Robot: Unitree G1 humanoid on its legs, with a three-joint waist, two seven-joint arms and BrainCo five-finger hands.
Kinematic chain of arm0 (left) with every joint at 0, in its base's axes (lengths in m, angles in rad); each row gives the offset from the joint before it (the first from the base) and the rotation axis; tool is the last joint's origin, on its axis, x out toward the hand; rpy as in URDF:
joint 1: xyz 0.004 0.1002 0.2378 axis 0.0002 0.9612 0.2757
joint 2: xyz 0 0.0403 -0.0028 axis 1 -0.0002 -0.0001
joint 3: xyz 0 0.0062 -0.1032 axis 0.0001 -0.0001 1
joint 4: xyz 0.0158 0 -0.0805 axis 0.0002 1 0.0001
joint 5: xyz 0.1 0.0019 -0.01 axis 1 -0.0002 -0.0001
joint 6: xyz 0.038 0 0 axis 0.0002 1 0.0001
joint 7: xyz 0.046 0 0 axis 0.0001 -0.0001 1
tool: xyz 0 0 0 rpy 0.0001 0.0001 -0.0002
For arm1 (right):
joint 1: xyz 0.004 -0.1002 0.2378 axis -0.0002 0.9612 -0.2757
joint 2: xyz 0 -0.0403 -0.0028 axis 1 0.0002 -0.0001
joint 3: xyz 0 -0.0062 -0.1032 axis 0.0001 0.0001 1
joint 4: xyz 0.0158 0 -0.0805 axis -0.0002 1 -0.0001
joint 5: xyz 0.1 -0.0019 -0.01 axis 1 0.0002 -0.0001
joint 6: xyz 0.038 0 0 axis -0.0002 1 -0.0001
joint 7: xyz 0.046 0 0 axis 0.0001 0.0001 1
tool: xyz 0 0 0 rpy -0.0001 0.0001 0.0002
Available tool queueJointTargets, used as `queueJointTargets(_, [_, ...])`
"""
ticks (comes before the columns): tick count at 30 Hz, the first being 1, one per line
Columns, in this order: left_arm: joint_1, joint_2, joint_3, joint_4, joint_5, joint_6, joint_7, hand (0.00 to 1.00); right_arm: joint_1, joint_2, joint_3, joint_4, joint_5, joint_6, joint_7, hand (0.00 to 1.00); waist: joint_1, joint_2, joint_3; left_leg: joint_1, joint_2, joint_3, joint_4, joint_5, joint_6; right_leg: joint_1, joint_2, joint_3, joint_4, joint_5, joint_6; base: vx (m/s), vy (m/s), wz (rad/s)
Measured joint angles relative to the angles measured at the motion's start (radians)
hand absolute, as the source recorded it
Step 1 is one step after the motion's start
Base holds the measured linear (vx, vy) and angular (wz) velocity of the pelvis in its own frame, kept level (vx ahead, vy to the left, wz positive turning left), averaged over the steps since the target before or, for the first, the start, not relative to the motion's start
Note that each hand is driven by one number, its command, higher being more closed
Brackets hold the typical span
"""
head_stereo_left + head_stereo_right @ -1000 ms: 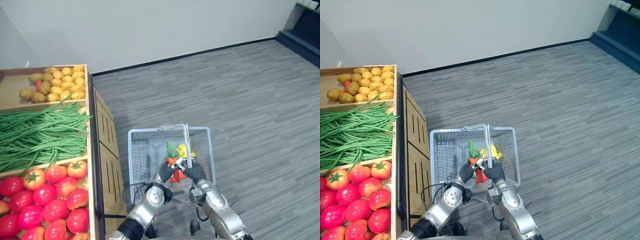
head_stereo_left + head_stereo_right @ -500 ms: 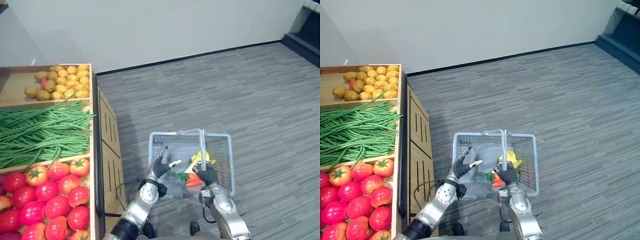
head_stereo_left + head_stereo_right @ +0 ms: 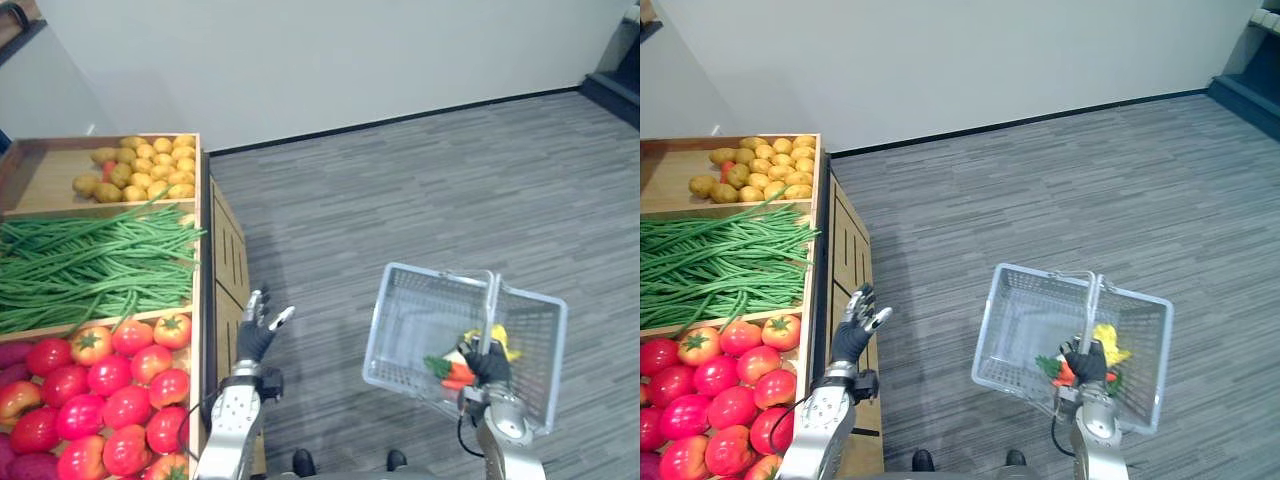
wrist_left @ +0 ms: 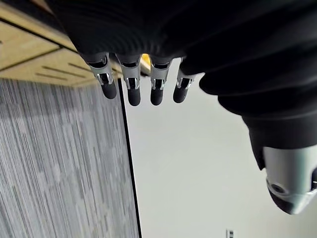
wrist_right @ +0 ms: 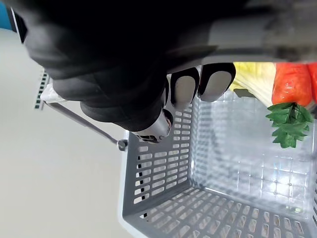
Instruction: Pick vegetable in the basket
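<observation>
A grey plastic basket hangs over the floor at the right, tilted. My right hand is shut on its metal handle, and the curled fingers show in the right wrist view. Inside the basket lie an orange carrot with green leaves and a yellow vegetable. My left hand is raised beside the wooden stand, away from the basket. Its fingers are straight and hold nothing.
The wooden produce stand runs along the left, with potatoes at the far end, green beans in the middle and red tomatoes nearest me. Grey carpet floor stretches to a white wall.
My left hand has come out of the basket, empty, and moved left toward the stand. The basket has swung right in my right hand, and the carrot now lies inside it. The camera has shifted.
</observation>
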Motion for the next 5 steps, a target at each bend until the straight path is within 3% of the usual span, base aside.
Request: queueJointTargets(5, [0.006, 0.022, 0.093, 0.095, 0.010, -0.002, -0.023, 0.00, 0.022, -0.013, -0.067, 0.045, -0.021, -0.002, 0.011, 1.00, 0.003, 0.007, -0.006, 0.005, -0.002, -0.022, 0.000, 0.001, 0.000, 0.017, -0.001, -0.023, -0.003, -0.002, 0.001, -0.01, -0.005, 0.10])
